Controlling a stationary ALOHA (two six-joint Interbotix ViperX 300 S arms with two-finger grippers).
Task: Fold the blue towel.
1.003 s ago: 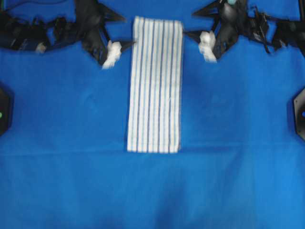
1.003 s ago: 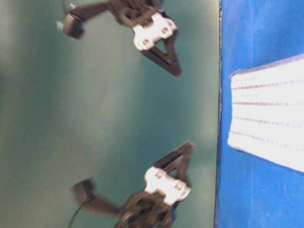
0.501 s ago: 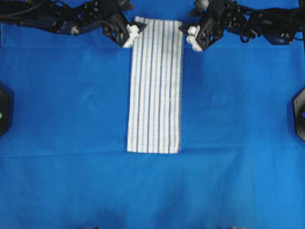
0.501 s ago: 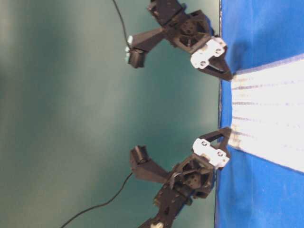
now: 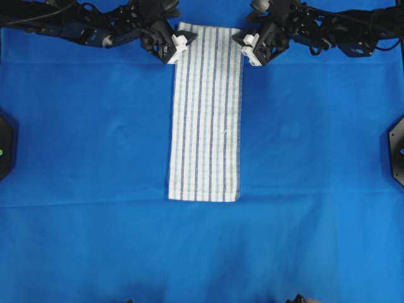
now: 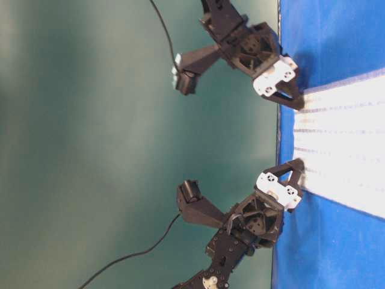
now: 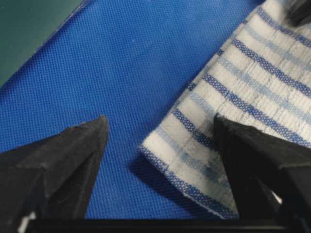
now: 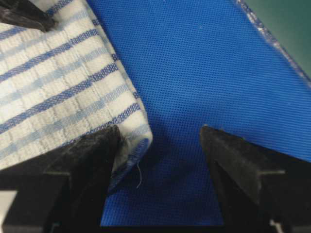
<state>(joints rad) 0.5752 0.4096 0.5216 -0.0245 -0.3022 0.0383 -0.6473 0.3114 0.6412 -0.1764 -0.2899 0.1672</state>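
The blue towel (image 5: 206, 113), white with dark and light blue stripes, lies flat as a long narrow strip on the blue sheet. Its far end is at the top of the overhead view. My left gripper (image 5: 177, 47) is open at the towel's far left corner. In the left wrist view the gripper (image 7: 160, 121) has that corner (image 7: 194, 155) between its fingers, and one finger (image 7: 262, 165) rests over the cloth. My right gripper (image 5: 247, 48) is open at the far right corner. In its wrist view the gripper (image 8: 159, 130) straddles the slightly lifted corner (image 8: 138, 141).
A plain blue sheet (image 5: 95, 158) covers the table. Its far edge runs just behind the towel's end (image 8: 272, 41). Black fixtures sit at the left (image 5: 5, 145) and right (image 5: 396, 151) edges. The towel (image 6: 343, 150) also shows in the table-level view.
Both grippers came in from the sides and down to the towel's far corners, and now sit slightly closer over them. The towel has not shifted.
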